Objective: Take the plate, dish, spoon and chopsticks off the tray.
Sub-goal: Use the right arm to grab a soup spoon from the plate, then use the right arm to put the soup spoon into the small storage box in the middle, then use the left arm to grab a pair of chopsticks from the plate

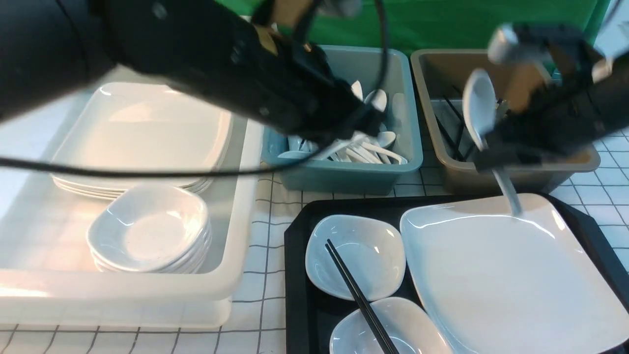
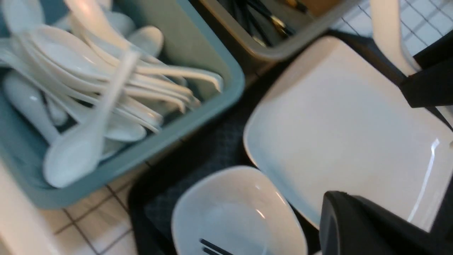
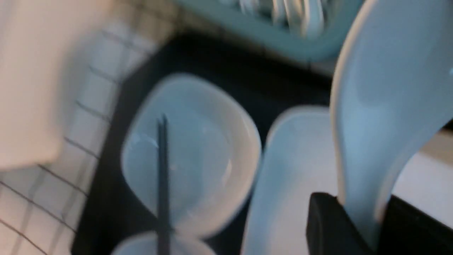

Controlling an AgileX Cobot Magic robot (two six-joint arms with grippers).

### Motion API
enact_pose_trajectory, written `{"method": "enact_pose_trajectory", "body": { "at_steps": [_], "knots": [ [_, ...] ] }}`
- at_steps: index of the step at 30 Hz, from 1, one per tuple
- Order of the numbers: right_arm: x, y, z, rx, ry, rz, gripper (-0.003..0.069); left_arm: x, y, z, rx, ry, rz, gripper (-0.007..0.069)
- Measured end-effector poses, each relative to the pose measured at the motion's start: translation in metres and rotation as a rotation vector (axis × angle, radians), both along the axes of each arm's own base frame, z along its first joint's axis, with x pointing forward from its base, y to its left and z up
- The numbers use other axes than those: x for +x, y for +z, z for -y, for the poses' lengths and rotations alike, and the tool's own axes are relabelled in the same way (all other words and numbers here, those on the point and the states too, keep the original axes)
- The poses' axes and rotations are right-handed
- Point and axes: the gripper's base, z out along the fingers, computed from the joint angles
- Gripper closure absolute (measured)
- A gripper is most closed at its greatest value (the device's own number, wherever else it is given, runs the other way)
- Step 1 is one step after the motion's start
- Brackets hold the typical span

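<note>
The right claw (image 1: pixel 486 155) is clamped on the spoon (image 1: pixel 479 105) by its handle, long axis near upright, bowl up, above the plate's (image 1: pixel 516 275) twelve o'clock edge. The teal bin (image 1: pixel 344 177) lies at eleven o'clock.

The front camera sits up high in the middle and looks down and forward at the table (image 1: pixel 260 246), with the black tray (image 1: pixel 295 295) close below. Each wrist camera hangs very near (both are blurry) and looks down; all three see the big plate (image 1: pixel 511 275) and the teal bin (image 1: pixel 344 177)
</note>
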Motion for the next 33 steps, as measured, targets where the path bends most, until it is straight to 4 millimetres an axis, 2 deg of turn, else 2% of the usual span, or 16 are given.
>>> {"method": "enact_pose_trajectory", "body": {
  "at_steps": [2,6,7,8,9,12,13,18,21,23,25,27,28,29,31,33],
  "knots": [
    [0.023,0.008,-0.011,0.056,0.008,0.021,0.0515,0.008,0.003,-0.013,0.0,0.042,0.0,0.0627],
    [0.071,0.002,-0.035,0.107,0.024,0.033,0.0515,0.019,0.002,-0.035,0.014,0.107,-0.023,0.0627],
    [0.087,-0.005,-0.045,0.114,0.031,0.03,0.0515,0.021,0.001,-0.039,0.018,0.12,-0.027,0.0627],
    [0.089,-0.01,-0.046,0.112,0.03,0.02,0.0515,0.021,0.001,-0.04,0.018,0.122,-0.027,0.0627],
    [0.106,-0.017,-0.058,0.125,0.033,0.023,0.0515,0.022,0.0,-0.044,0.024,0.13,-0.038,0.0627],
    [0.127,-0.039,-0.076,0.126,0.049,0.009,0.0503,0.021,-0.001,-0.045,0.033,0.13,-0.054,0.0627],
    [0.131,-0.042,-0.081,0.132,0.05,0.009,0.0484,0.021,-0.001,-0.045,0.035,0.129,-0.058,0.0627],
    [0.144,-0.064,-0.091,0.125,0.033,-0.028,0.0259,0.019,-0.003,-0.045,0.049,0.121,-0.084,0.0627],
    [0.14,-0.061,-0.089,0.09,0.039,-0.051,0.0145,0.018,-0.003,-0.046,0.057,0.114,-0.094,0.0627],
    [0.132,-0.05,-0.084,0.043,0.068,-0.082,0.0132,0.016,-0.004,-0.045,0.057,0.097,-0.102,0.0627],
    [0.124,-0.038,-0.079,0.008,0.077,-0.086,0.0162,0.015,-0.004,-0.044,0.047,0.086,-0.121,0.0627],
    [0.115,-0.016,-0.07,-0.028,0.061,-0.05,0.0268,0.011,-0.005,-0.04,0.038,0.067,-0.15,0.0627],
    [0.113,-0.01,-0.069,-0.032,0.058,-0.04,0.0281,0.011,-0.005,-0.04,0.04,0.062,-0.152,0.0627],
    [0.104,0.009,-0.063,-0.042,0.05,0.001,0.0399,0.006,-0.007,-0.035,0.058,0.031,-0.17,0.0627],
    [0.085,0.035,-0.054,-0.038,0.047,0.046,0.0531,-0.003,-0.008,-0.025,0.088,-0.012,-0.189,0.0627],
    [0.063,0.055,-0.045,-0.046,0.045,0.071,0.061,-0.017,-0.012,-0.009,0.121,-0.057,-0.22,0.0627]
  ]
}}
